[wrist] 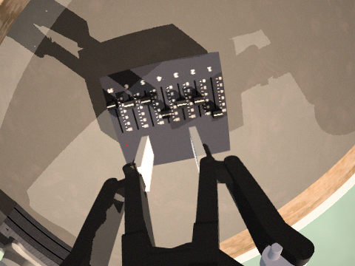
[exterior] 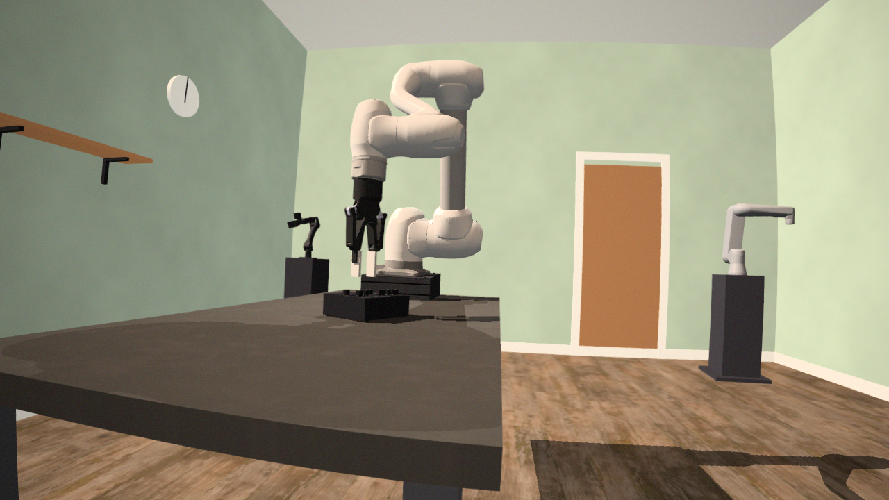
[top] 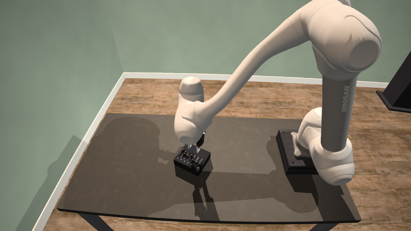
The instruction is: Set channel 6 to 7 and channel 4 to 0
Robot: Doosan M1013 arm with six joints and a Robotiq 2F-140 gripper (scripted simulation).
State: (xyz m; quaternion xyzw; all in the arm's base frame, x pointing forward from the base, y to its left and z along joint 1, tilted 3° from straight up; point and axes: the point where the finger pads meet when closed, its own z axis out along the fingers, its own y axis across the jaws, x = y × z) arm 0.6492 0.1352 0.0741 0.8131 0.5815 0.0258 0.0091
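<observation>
The lighting desk [top: 191, 160] [exterior: 365, 305] [wrist: 170, 145] is a small black box with a row of several faders [wrist: 168, 103], standing near the middle of the dark table [top: 115, 172] [exterior: 248, 373] [wrist: 276, 29]. The fader caps sit at different heights along their slots; the channel numbers are too small to read. My gripper [top: 193, 148] [exterior: 362, 272] [wrist: 170, 142] points straight down a little above the desk, over its back edge. Its fingers are drawn most of the way in with a narrow gap between the white pads. Nothing is between them and they touch no fader.
The arm's black base plate [top: 287, 149] is bolted to the table to the right of the desk. Beyond the table stand two dark pedestals with other small arms [exterior: 736, 323] [exterior: 305, 273]. The wooden floor edge shows in the wrist view.
</observation>
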